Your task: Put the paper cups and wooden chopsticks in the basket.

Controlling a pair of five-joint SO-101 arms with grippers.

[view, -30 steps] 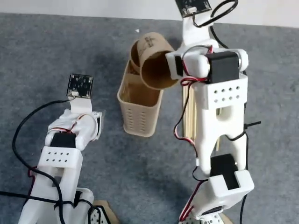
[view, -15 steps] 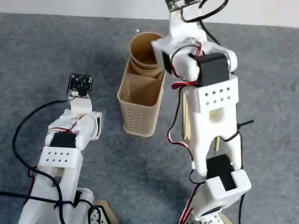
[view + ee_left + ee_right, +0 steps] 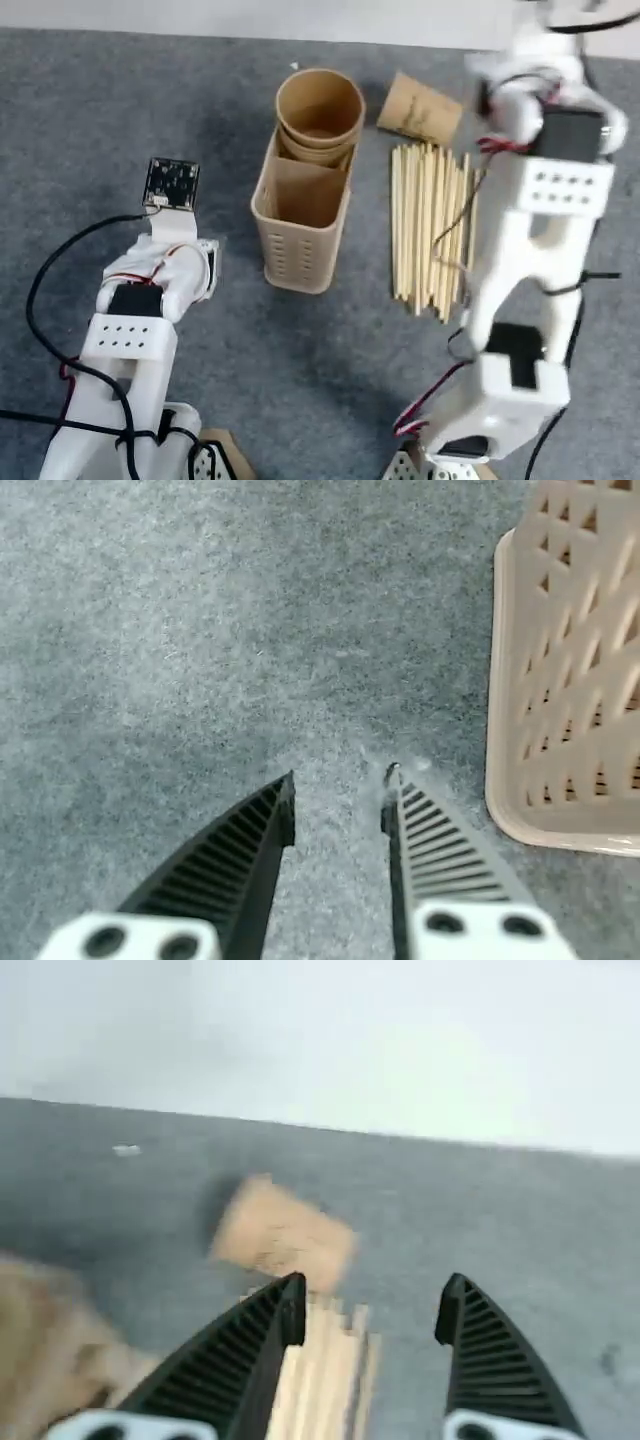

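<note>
Plainly, 1 paper cup lies on its side upper-right of the basket, just past the top ends of the chopsticks that run top-to-bottom in the high view, ahead of the right gripper, jaws spread and empty, while the left gripper, also parted, sits farther off.

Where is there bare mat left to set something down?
Bare: the mat left of the basket, beyond the left tool; also the strip nearer than the basket, between left arm and right arm. Crowded: right of the basket, with chopsticks and a lying paper cup.
</note>
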